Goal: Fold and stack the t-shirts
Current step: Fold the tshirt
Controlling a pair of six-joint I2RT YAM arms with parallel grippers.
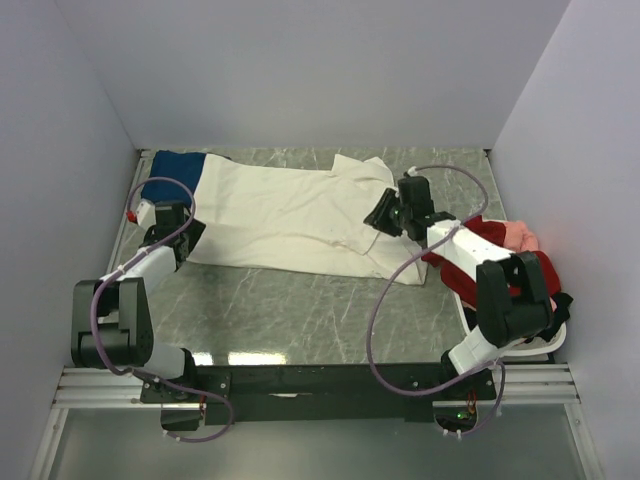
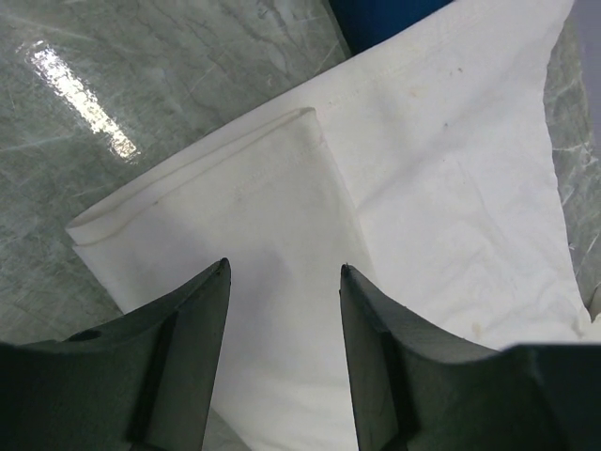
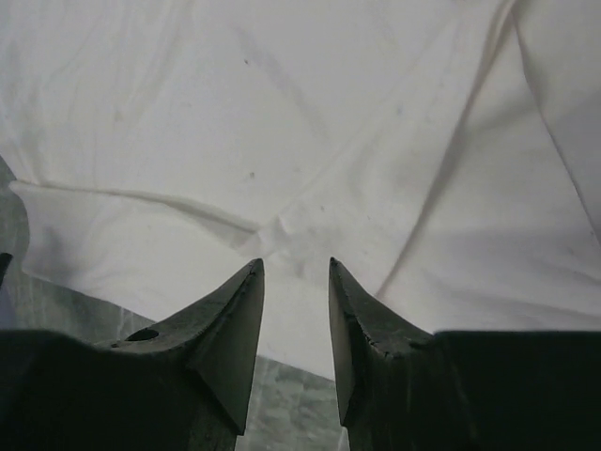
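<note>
As left end effector (image 2: pixel 285 268) and right end effector (image 3: pixel 296 263) sit jaws apart over the cream t-shirt (image 1: pixel 290 215), next fold apparently pending: pinch both ends.

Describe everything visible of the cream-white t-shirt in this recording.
The cream-white t-shirt is soft, lightly creased cloth, spread flat across the grey marbled table, with a folded-over edge near the left tool. Its far-left end meets a dark blue t-shirt. The right tool hovers at its right end, jaws apart.

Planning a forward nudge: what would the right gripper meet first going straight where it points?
The cream-white t-shirt, creased just ahead of the right gripper; how close is hard to judge.
</note>
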